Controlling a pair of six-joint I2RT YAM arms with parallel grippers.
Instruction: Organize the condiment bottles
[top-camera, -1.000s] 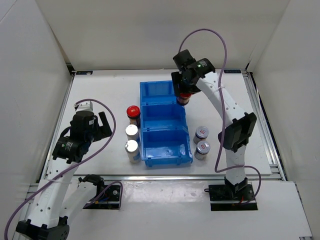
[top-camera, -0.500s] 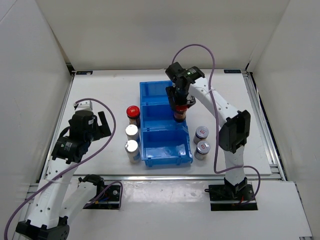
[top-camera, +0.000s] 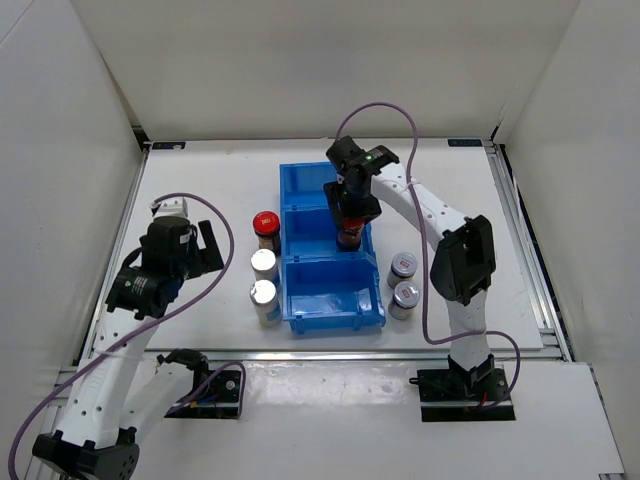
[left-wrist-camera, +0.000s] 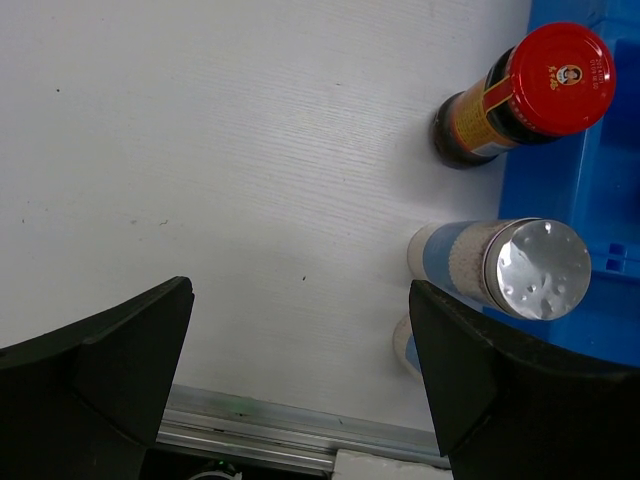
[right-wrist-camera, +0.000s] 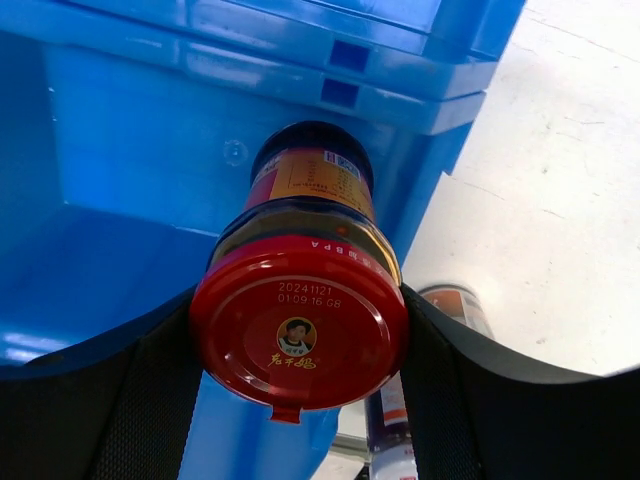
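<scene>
**Desk:** What does the right arm have?

**Me:** My right gripper (top-camera: 349, 222) is clamped on the red cap of a dark-bodied bottle (right-wrist-camera: 298, 335) with a yellow label. The bottle is upright in the middle compartment of the blue bin (top-camera: 325, 290), close to that compartment's right wall. I can't tell whether its base touches the floor.

**Desk:** What's around it?

**Me:** The bin sits mid-counter (top-camera: 200, 190), and its walls and dividers stand close around the held bottle. The other red-capped bottle (top-camera: 265, 226) stands just beside the bin's left wall. The two silver-topped bottles (top-camera: 263, 264) (top-camera: 264, 295) line up from it toward the near edge. Two grey-lidded bottles (top-camera: 402, 267) (top-camera: 406, 296) stand off the bin's right side. My left gripper (left-wrist-camera: 300, 330) hangs toward the left edge, fingers spread wide, holding nothing.
</scene>
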